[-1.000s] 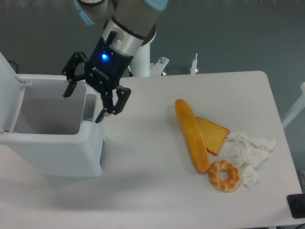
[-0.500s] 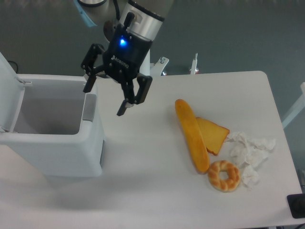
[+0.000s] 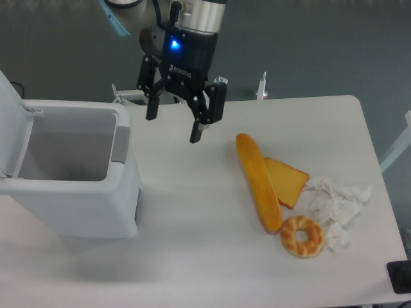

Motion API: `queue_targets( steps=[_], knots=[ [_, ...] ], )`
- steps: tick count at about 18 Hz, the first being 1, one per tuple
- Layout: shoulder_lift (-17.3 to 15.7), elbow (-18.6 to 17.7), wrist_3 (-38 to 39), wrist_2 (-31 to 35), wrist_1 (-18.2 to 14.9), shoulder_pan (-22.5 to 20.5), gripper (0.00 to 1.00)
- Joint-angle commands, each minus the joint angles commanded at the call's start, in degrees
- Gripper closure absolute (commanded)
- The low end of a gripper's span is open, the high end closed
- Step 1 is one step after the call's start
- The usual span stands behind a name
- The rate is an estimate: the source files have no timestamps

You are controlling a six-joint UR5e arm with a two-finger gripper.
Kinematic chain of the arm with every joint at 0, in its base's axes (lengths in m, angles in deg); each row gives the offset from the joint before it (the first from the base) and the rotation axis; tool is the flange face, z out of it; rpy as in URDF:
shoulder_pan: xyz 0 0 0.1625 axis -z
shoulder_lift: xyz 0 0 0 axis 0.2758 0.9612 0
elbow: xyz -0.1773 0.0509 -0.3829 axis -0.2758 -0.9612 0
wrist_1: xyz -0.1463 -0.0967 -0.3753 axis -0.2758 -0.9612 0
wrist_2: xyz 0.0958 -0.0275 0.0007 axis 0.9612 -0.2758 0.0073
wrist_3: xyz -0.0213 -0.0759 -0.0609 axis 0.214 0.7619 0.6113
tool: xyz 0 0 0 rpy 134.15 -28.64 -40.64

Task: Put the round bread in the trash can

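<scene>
The trash can (image 3: 70, 205) stands at the table's left end, a big white bin with its lid (image 3: 9, 128) swung up and the pale grey inside showing. The round bread shows near the table's right front; it is in plain view. My gripper (image 3: 173, 127) hangs open over the table just right of the bin's far corner, nothing between its black fingers (image 3: 196, 131). It sits left of the breads on the table.
A long orange-yellow baguette (image 3: 258, 181) lies right of centre with a wedge of bread (image 3: 289, 181) against it. A ring-shaped bread (image 3: 302, 236) and crumpled white paper (image 3: 337, 205) sit near the right front. A black object (image 3: 399, 277) shows at the bottom right corner.
The gripper has swung right from above the trash can's opening to over the table beside it, turning as it went. It stayed open and empty.
</scene>
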Motion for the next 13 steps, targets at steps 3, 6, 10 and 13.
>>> queue_targets(
  steps=[3,6,10,13],
  knots=[
    [-0.2,-0.1,-6.0,4.4,-0.1,0.3,0.0],
    [-0.2,-0.4,-13.3,9.9,-0.5,1.9,0.0],
    [-0.4,-0.9,-14.7,12.7,-0.4,2.5,0.0],
    [-0.4,-0.8,-15.4,14.8,-0.5,2.5,0.0]
  ],
)
